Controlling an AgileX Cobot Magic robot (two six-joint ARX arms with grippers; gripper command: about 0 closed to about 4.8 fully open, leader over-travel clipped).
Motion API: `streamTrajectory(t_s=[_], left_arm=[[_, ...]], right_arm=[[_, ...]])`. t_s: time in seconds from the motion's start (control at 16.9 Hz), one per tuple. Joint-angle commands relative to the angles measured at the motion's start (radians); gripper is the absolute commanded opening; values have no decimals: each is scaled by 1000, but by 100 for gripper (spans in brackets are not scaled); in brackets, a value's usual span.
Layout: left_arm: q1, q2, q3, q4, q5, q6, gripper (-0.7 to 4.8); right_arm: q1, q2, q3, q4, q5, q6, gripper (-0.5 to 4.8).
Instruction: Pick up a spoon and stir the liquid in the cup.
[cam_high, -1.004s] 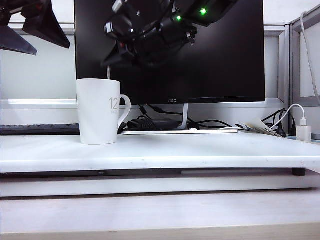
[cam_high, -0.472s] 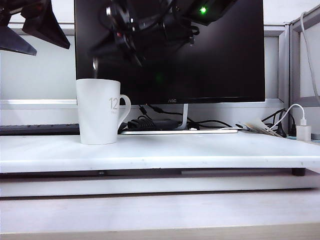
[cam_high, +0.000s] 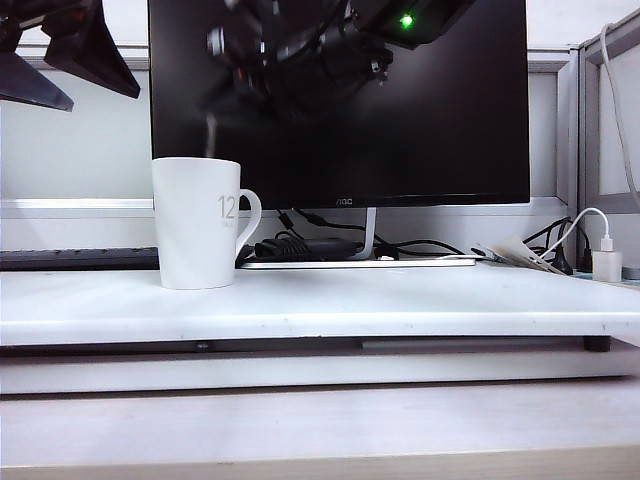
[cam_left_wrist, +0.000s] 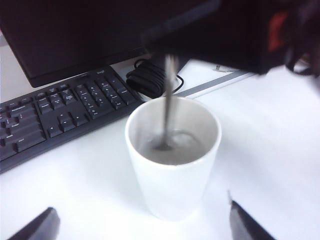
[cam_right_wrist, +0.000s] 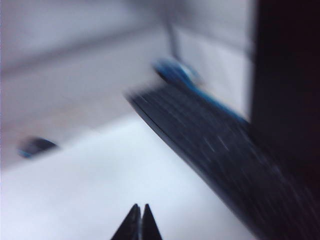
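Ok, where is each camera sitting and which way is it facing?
Exterior: low at table front, faces monitor; left end effector upper left, right end effector over mug.
Left wrist: looks down into mug, spoon in liquid; open fingertips show.
Right wrist: blurred, faces keyboard; shut fingertips show.
Exterior and left wrist share mug, spoon.

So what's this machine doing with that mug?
It is stirring. The right gripper, shut on the thin spoon, hangs above the white cup on the table, the spoon's tip dipped in the greyish liquid. The left gripper hangs open nearby, holding nothing, with the cup before it.
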Motion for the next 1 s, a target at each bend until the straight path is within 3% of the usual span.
streamTrajectory(t_s=[0.06, 0.18, 0.3, 0.41, 0.53, 0.65, 0.77, 1.0], left_arm=[[1, -2, 8, 10, 0, 1, 466], [1, -2, 8, 10, 0, 1, 466], [1, -2, 8, 10, 0, 1, 466], [1, -2, 8, 10, 0, 1, 466], [1, -2, 8, 10, 1, 1, 466], [1, -2, 8, 10, 0, 1, 466], [1, -2, 8, 10, 0, 1, 466], [1, -2, 8, 10, 1, 1, 466]], right_arm=[[6, -11, 3, 44, -209, 12, -6], [6, -11, 3, -32, -227, 27, -6], [5, -11, 3, -134, -176, 10, -6], [5, -11, 3, -208, -21, -35, -6], [5, -11, 3, -184, 130, -41, -6], [3, -11, 3, -84, 116, -40, -6], [3, -11, 3, -20, 28, -40, -6], [4, -11, 3, -24, -2, -37, -6]])
